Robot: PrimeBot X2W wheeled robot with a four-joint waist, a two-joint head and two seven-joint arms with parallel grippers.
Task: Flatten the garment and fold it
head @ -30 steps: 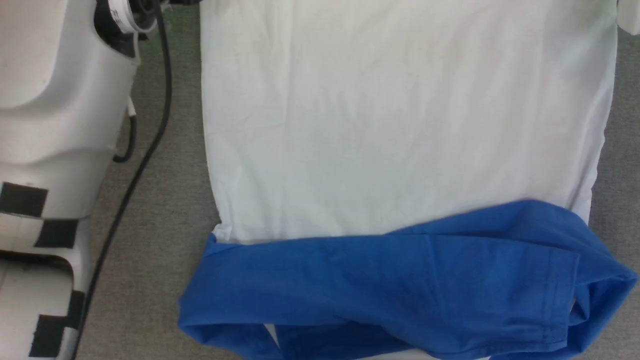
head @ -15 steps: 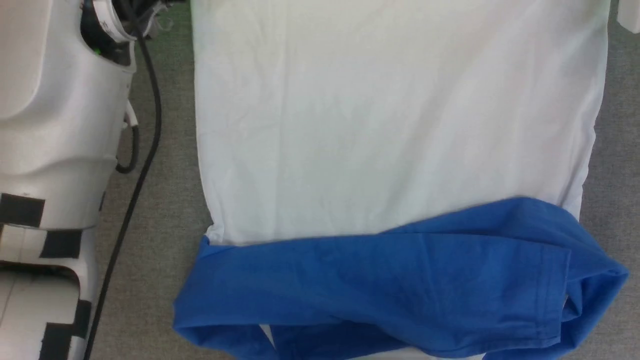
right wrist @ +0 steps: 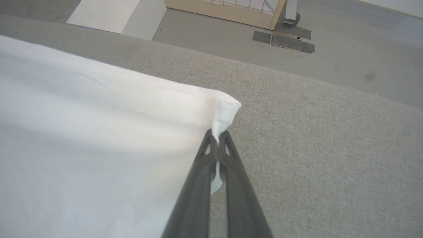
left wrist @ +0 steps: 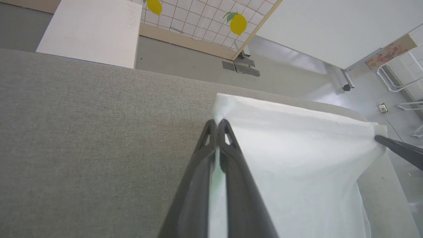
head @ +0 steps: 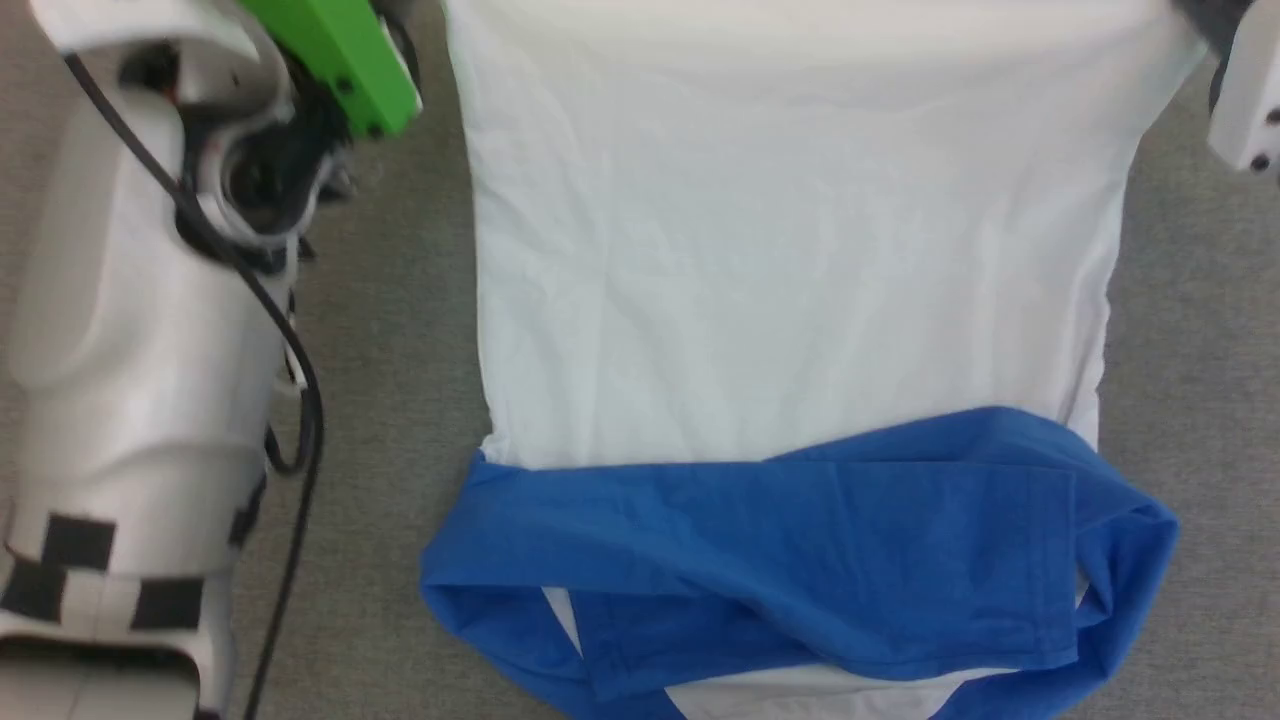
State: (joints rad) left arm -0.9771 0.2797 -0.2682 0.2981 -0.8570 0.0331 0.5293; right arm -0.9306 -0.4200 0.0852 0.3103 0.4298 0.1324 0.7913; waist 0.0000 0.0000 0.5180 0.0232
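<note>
Garment (head: 780,280): far white end held up off grey surface (head: 380,400), blue slvs nearest robot.
L gripper (left wrist: 217,123): clamped on far white corner.
R gripper (right wrist: 217,134): clamped on other far corner.
Handling: prob. light, limp; grip corners, keep edge taut.

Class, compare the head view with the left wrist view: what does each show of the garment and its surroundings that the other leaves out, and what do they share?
Head view adds: the garment has its blue band and sleeves bunched across the near end, with a pale forearm beside it. Left wrist view adds: the left gripper shut on a white corner, the right gripper at the next corner, and a lemon-printed panel beyond. Shared: the white body with its far end held up above the grey surface.
</note>
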